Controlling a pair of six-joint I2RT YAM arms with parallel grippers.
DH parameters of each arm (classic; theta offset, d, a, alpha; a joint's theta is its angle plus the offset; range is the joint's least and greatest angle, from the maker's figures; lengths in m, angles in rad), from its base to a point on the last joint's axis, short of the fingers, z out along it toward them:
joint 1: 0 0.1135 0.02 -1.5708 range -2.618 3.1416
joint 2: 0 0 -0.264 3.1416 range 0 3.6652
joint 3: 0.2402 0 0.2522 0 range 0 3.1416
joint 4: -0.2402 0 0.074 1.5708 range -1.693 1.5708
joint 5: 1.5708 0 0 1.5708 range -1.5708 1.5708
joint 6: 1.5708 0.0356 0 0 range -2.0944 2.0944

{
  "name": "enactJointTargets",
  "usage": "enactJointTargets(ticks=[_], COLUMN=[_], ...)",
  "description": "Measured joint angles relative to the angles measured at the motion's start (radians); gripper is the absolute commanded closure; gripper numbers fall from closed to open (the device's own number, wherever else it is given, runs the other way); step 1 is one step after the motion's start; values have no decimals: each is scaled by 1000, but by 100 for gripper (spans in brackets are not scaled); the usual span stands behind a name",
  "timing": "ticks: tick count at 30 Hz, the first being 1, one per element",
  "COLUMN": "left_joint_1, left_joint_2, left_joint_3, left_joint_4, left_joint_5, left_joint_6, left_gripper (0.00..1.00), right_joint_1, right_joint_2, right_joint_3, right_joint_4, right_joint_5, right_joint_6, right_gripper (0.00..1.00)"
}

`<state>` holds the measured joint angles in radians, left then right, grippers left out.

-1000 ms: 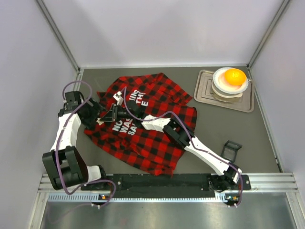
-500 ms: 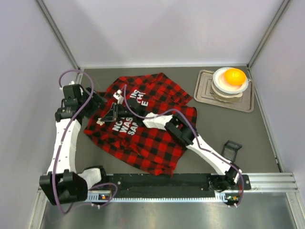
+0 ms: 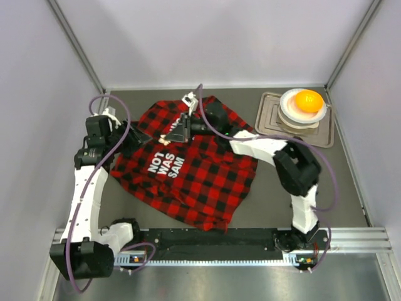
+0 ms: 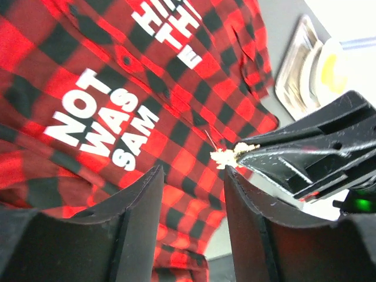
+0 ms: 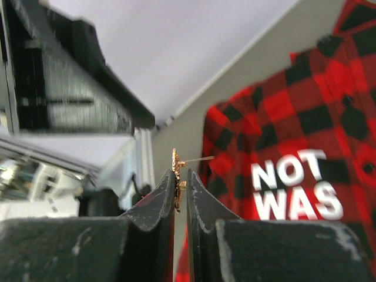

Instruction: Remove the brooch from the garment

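The garment (image 3: 200, 172), a red-and-black plaid shirt with white lettering, lies spread on the table; it also shows in the left wrist view (image 4: 117, 88) and the right wrist view (image 5: 294, 117). My right gripper (image 5: 181, 176) is shut on the brooch (image 5: 175, 167), a small gold ornament with its pin sticking out, held in the air clear of the cloth. In the top view the right gripper (image 3: 170, 136) hangs over the shirt's far part. The brooch (image 4: 226, 155) shows at the right gripper's tips. My left gripper (image 4: 191, 176) is open and empty above the shirt's left side (image 3: 133, 135).
A metal tray (image 3: 269, 122) at the back right holds a white bowl (image 3: 301, 113) with an orange (image 3: 308, 100). A small black bracket (image 3: 304, 196) lies on the table at the right. Walls close in on the left, back and right.
My right arm has swung from over the lettering toward the back, carrying the brooch off the cloth. The left arm rose and shifted. The shirt lies about as before, with its lower lettering now uncovered.
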<state>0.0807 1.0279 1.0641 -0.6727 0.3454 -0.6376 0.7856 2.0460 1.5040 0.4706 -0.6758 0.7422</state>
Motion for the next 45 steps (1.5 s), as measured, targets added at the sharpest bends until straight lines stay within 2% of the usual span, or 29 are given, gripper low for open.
enactJointTargets(ticks=[3,6,10,12,15,19,25,32,45], left_joint_1=[-24,-96,-241,-315,-438,-586,-683,-713,-720], left_joint_2=[3,5,9,19,43,86,164,280,270], left_joint_3=[-40,-80,-141,-160,-166,-166,-163,-115,-118], left_joint_4=[27,54,109,143,186,213,287,370,415], left_joint_5=[92,132,172,180,177,161,137,137,83], left_joint_6=[-48,-147,-356,-460,-600,-764,-915,-993,-1049], left_gripper=[46,45,50,54,54,53,53,49,54], right_joint_1=[-8,0,10,18,47,93,102,109,111], right_joint_2=[-164,-338,-540,-620,-751,-900,-1060,-1109,-1098], right_joint_3=[-188,-427,-706,-801,-908,-987,-1069,-1092,-1094], right_joint_4=[-38,-36,-3,17,29,72,103,94,98], right_joint_5=[40,122,288,367,487,609,686,692,726], right_joint_6=[-130,-275,-436,-503,-614,-758,-898,-961,-985], right_gripper=[100,100,100,100,100,100,100,100,100])
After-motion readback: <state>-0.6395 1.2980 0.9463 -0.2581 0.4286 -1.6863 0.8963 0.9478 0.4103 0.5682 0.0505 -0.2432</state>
